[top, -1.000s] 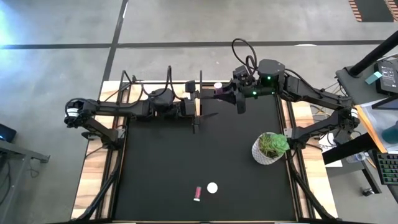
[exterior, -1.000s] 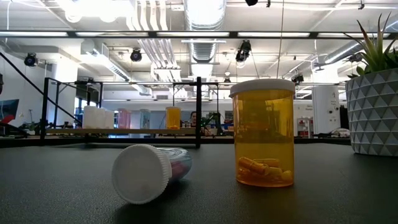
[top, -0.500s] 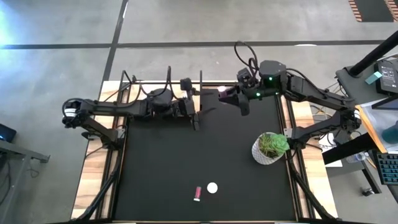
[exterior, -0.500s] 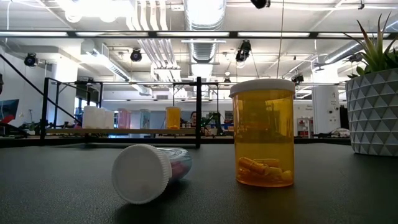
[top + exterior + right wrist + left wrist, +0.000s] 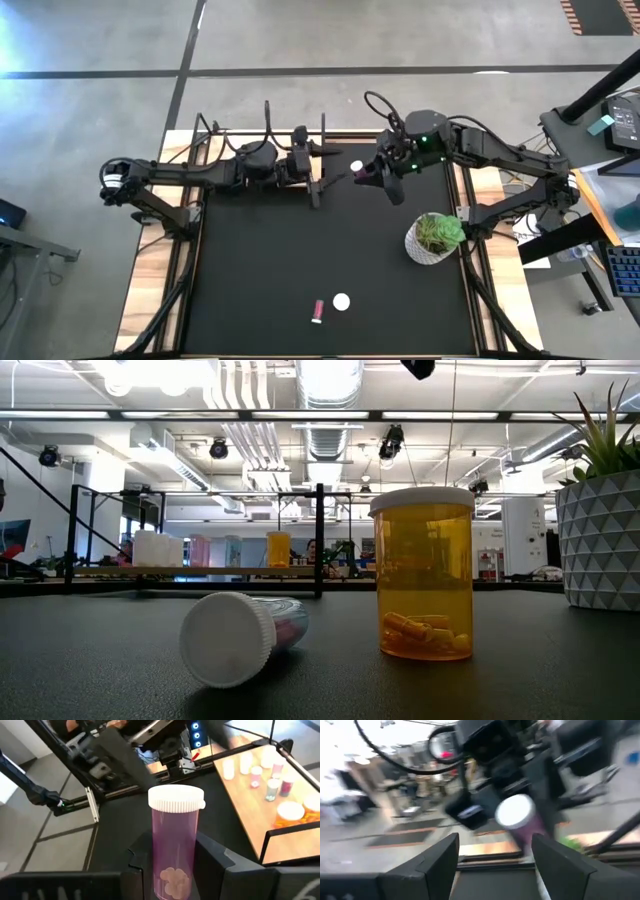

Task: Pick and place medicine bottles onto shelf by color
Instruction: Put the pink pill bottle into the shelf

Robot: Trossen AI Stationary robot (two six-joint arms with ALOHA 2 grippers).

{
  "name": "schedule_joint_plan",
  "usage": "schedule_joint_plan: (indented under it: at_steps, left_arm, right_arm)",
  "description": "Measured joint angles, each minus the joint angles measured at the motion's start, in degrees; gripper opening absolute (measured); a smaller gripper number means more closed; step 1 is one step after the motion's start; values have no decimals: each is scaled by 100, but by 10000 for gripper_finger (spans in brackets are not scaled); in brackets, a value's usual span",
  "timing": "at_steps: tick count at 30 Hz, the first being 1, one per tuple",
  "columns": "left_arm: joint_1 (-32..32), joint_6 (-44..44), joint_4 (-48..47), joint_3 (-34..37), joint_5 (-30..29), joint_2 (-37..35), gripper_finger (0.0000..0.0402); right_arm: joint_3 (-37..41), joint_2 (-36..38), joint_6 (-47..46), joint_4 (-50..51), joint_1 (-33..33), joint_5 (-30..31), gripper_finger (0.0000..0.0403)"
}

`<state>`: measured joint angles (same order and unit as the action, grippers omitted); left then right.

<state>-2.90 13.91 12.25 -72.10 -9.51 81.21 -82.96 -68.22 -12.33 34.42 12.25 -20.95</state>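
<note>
- Progress: part done, as I judge it. The shelf (image 5: 260, 790) at the far edge of the table already carries several small bottles: white, pink, teal and an orange one standing at its end. One bottle is in hand, and two wait at the near edge.
- The right gripper (image 5: 372, 176) sits over the far middle of the mat (image 5: 300, 250), its fingers closed on a pink bottle (image 5: 176, 845), held upright by the lower body.
- That bottle is see-through magenta with a ribbed white cap; a few pale pills lie at the bottom. It is not yet on the shelf.
- The left gripper (image 5: 495, 855) is at the far edge, just left of the right one, pointing toward it. Its fingers stand partly apart with nothing between them; the pink bottle shows beyond them.
- Left to do: an orange bottle (image 5: 421, 572) stands upright near the front, pills in its base, white cap on. Just left of it a second bottle (image 5: 245, 637) lies on its side, cap toward the camera, with pink showing inside its body.
- A plant pot (image 5: 436, 240) stands at the right of the mat, well apart from both near bottles.
</note>
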Motion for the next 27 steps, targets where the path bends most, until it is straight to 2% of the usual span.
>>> schedule_joint_plan:
  at_steps: [5,11,20,27]
  left_arm:
    - [9,-748,25,2,665,13,234]
    - [-2,-1525,-33,13,691,13,234]
    - [-2,-3100,-780,66,722,26,234]
    - [-7,-4001,-855,110,1189,183,234]
  right_arm:
    - [0,1,127,60,2,1,98]
    - [0,-50,187,413,-43,-4,98]
    - [0,-235,37,751,-258,0,98]
    - [0,-535,59,859,-324,0,98]
